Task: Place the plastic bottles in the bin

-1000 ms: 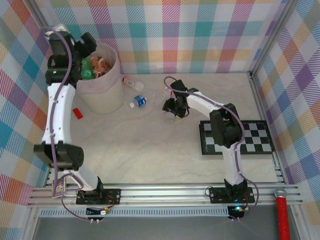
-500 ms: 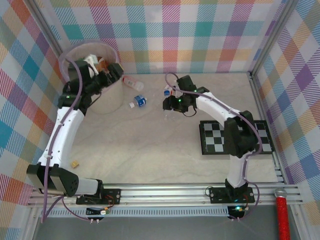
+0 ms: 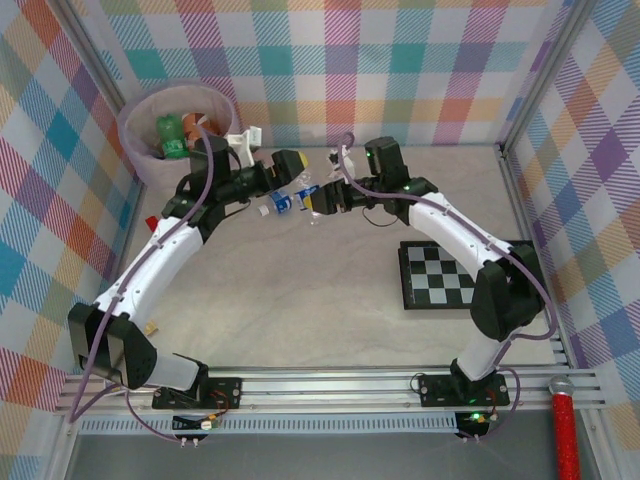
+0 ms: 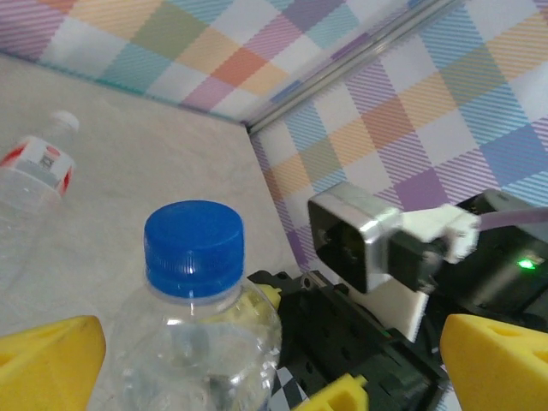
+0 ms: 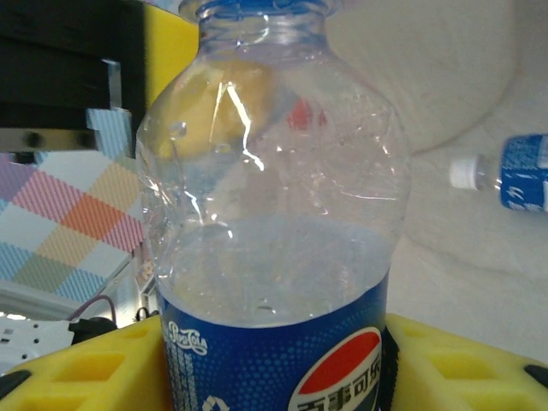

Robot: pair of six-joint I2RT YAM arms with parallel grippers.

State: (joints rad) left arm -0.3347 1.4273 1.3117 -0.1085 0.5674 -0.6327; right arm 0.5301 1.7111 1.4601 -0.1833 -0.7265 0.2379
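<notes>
While right fingers (image 5: pixel 467 372) grip a blue-capped bottle (image 5: pixel 274 223), left fingers (image 4: pixel 47 364) flank it.

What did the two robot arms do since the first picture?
The right gripper took hold of the Pepsi bottle and carried it left. The left gripper, open, swung away from the bin toward that bottle, its fingers now either side of the cap. The blue-labelled bottle lying nearby and the checkerboard stayed put.

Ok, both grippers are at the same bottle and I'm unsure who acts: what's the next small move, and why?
Probably close the left gripper on the blue-capped bottle. Its fingers stand wide open on either side of it, while the right gripper grips it at the label, and the bin stands nearer the left arm.
</notes>
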